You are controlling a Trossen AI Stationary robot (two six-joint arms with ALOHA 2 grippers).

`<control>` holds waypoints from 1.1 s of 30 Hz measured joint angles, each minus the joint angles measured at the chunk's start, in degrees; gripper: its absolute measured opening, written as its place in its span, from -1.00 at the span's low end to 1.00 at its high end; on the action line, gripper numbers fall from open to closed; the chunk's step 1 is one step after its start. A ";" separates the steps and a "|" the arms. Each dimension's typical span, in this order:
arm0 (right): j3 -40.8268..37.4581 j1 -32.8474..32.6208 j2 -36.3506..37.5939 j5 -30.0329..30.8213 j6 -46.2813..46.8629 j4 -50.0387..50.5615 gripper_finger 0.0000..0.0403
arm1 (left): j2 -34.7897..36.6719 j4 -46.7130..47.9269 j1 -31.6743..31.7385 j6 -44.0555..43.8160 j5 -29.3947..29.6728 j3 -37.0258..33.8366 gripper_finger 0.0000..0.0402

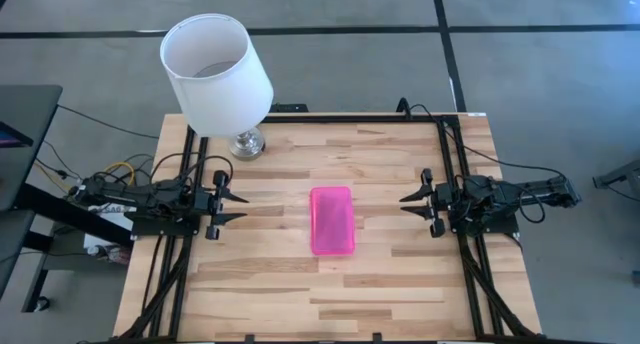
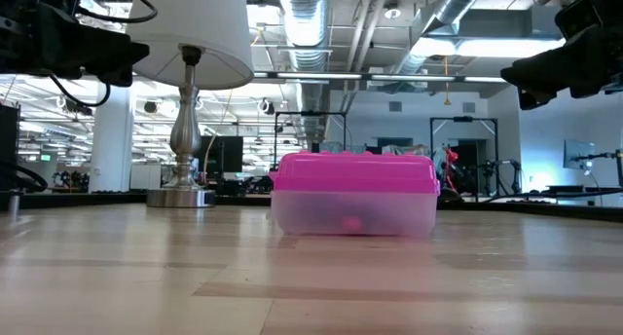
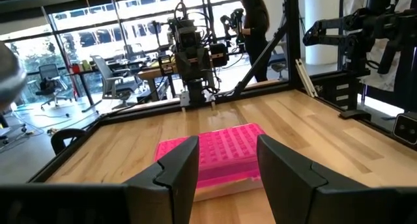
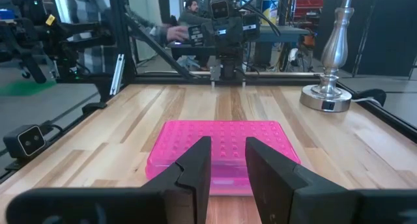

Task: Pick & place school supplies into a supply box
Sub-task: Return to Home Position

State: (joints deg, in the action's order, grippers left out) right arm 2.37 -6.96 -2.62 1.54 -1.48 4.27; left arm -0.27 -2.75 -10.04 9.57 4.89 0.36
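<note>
The supply box (image 1: pixel 332 220), a flat case with a bright pink lid and a clear base, lies closed on its base at the middle of the wooden table. It also shows in the low view (image 2: pixel 354 194), the left wrist view (image 3: pixel 218 152) and the right wrist view (image 4: pixel 221 149). My left gripper (image 1: pixel 238 207) is open and empty above the table's left side. My right gripper (image 1: pixel 410 203) is open and empty above the right side. Both point at the box from a distance. No loose pens, pencils, markers or scissors are in view.
A lamp with a white shade (image 1: pixel 215 69) and a silver base (image 1: pixel 247 142) stands at the far left of the table. Black frame rails (image 1: pixel 455 174) run along the table's left, right and far edges. People show in the room beyond (image 4: pixel 189 12).
</note>
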 joint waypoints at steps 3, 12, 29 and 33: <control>0.00 0.00 0.00 0.00 0.00 0.00 -0.55 | 0.00 0.01 0.00 0.42 0.00 0.00 -0.25; 0.00 0.00 0.00 -0.02 -0.01 0.00 -0.55 | 0.00 0.01 0.00 0.61 0.00 0.02 -0.25; 0.00 0.00 0.00 -0.02 0.00 0.00 -0.55 | 0.00 0.01 0.00 0.32 0.00 0.02 -0.25; 0.00 0.00 0.00 -0.02 0.00 -0.02 -0.55 | 0.00 0.01 0.00 0.20 0.00 0.00 -0.25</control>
State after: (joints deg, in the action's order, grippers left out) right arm 2.37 -6.96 -2.61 1.52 -1.48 4.25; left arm -0.27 -2.74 -10.05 9.76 4.89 0.36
